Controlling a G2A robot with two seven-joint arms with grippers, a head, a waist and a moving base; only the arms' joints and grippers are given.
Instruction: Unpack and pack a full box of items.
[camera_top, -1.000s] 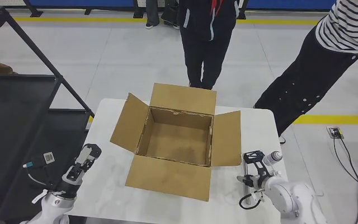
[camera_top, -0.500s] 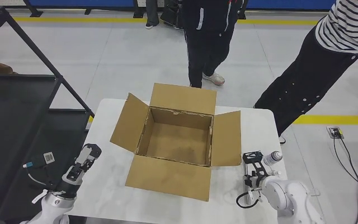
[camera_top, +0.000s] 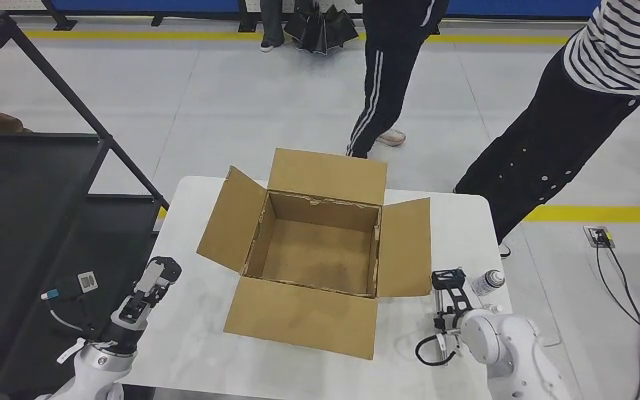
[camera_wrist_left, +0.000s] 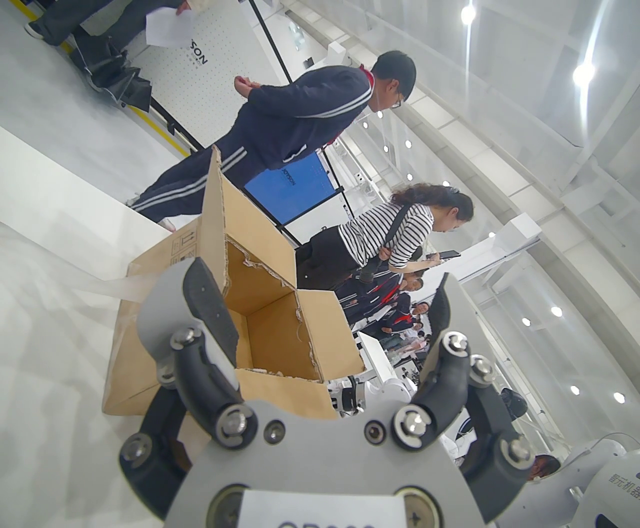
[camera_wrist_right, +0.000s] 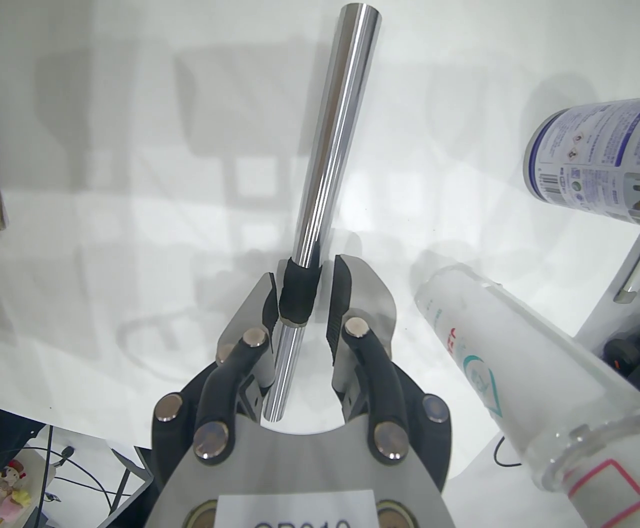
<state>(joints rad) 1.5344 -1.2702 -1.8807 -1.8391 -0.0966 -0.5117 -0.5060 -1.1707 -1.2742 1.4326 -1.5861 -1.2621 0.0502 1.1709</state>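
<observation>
An open cardboard box (camera_top: 315, 250) stands mid-table with all flaps spread and nothing visible inside; it also appears as the box (camera_wrist_left: 280, 320) beyond my left gripper. My left gripper (camera_top: 150, 287) rests at the table's front left corner, open (camera_wrist_left: 325, 310) and holding nothing. My right gripper (camera_top: 446, 298) is low over the table just right of the box. A shiny metal rod (camera_wrist_right: 332, 145) with a black band lies between its fingers (camera_wrist_right: 306, 295). One finger touches the band; a narrow gap shows at the other.
A white can with a blue label (camera_wrist_right: 585, 160) and a clear bottle (camera_wrist_right: 505, 375) lie close beside the right gripper; the bottle (camera_top: 490, 281) sits near the table's right edge. A black cable loop (camera_top: 430, 352) lies at the front. White table (camera_top: 200, 330).
My right gripper has shifted a little left toward the box and its arm has turned. The left arm and the box have not moved.
</observation>
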